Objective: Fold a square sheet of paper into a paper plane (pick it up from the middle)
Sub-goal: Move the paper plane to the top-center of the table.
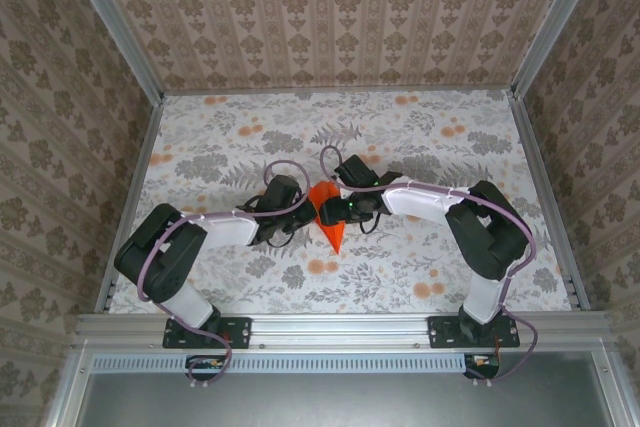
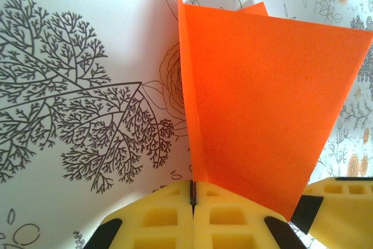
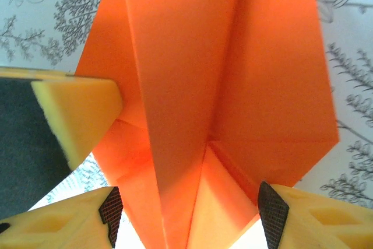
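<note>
In the middle of the flower-printed table [image 1: 470, 247], the bright orange pointed paper plane [image 1: 331, 225] sits between both arms. The left wrist view shows the left gripper [image 2: 192, 195] clenched on its upright fold. The right wrist view shows the right gripper [image 3: 191, 211] straddling it, released.

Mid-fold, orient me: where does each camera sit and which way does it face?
Top external: above and behind the robot, looking down on the table; left arm and right arm meet at the paper plane.
Left wrist: on the left arm, looking along the shut left gripper at the plane's fold.
Right wrist: on the right arm, looking past the open right gripper at the plane.
Shared: each wrist view catches the other gripper's yellow finger.
</note>
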Tool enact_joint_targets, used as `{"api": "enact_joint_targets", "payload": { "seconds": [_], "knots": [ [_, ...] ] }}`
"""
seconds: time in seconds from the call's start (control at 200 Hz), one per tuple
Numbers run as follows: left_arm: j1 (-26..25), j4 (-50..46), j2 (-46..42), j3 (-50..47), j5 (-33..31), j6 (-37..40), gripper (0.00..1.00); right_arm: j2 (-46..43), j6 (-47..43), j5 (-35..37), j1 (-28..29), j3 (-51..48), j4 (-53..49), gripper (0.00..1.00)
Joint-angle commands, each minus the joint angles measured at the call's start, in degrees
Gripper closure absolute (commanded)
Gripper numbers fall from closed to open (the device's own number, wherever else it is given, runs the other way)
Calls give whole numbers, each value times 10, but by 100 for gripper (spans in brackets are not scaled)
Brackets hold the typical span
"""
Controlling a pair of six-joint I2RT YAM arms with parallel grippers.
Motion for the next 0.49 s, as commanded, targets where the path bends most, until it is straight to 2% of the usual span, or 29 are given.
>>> {"api": "enact_joint_targets", "payload": {
  "seconds": [0.0, 0.185, 0.3, 0.4, 0.49],
  "knots": [
    [5, 7, -2, -3, 4, 0, 100, 3, 13, -58, 3, 0, -5, 34],
    [5, 12, -2, -4, 9, -1, 100, -19, 37, -90, 3, -31, 38, 38],
    [5, 14, -2, -4, 11, -1, 100, -11, 30, -79, 3, -31, 32, 43],
    [5, 18, -2, -5, 15, -2, 100, -4, 22, -55, 6, -28, 24, 51],
    [5, 31, -2, -9, 22, -3, 100, -1, 18, -45, 9, -25, 21, 53]
  ]
}}
